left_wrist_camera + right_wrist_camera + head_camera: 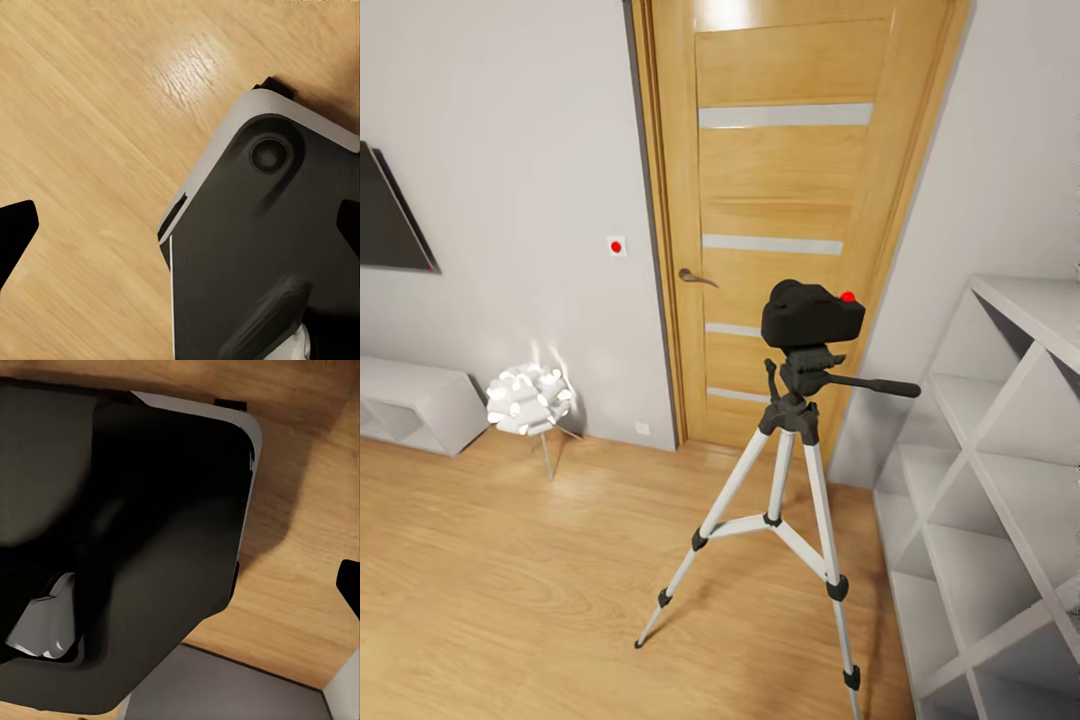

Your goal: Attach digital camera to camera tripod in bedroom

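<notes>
The digital camera [812,312], a chunky black body with a red dot on top, sits on the black head of the camera tripod [792,470]. The tripod stands on the light wood floor before the oak door [790,200], its silver-white legs spread and its long black pan bar pointing right. In the left wrist view my left gripper [180,232] is open, its black fingertips [16,232] far apart over the floor and my own dark base [262,247]. In the right wrist view my right gripper [180,592] is open, with one fingertip [349,585] at the frame's edge over the floor beside my base.
A white shelf unit [1000,480] with diagonal dividers stands close to the tripod's right. A white flower-shaped lamp [530,398] and a low white cabinet [415,400] line the left wall, under a dark wall screen [390,215]. Open wood floor [510,580] lies left of the tripod.
</notes>
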Tool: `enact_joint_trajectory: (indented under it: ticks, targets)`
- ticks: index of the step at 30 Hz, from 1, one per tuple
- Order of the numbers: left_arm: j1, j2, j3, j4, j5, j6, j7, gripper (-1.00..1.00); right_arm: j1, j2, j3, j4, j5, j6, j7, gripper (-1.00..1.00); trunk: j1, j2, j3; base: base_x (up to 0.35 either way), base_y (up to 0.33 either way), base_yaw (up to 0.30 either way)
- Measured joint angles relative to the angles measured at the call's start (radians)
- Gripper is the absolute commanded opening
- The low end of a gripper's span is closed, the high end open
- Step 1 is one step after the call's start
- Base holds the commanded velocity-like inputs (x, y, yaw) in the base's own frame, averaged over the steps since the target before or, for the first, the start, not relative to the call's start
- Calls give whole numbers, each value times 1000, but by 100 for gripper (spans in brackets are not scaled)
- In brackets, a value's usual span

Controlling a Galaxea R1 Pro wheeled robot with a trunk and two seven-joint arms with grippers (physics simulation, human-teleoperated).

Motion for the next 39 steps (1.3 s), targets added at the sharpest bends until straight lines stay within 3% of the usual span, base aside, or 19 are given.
enact_joint_trajectory:
  ticks: [5,11,15,39]
  targets:
    - [0,0,0,0,2,0,0,100,0,4,4,0,5,-2,-22,100,0,0,8,0,0,-79]
    - [0,0,1,1,3,0,0,100,0,5,0,0,6,0,-137,100,0,0,17,0,0,-134]
    - [0,0,1,1,2,0,0,100,0,2,-3,-1,4,-2,-160,100,0,0,23,0,0,-140]
    - [0,-1,0,0,-1,0,0,100,0,8,-3,0,-2,-63,-172,100,0,0,57,0,0,-39]
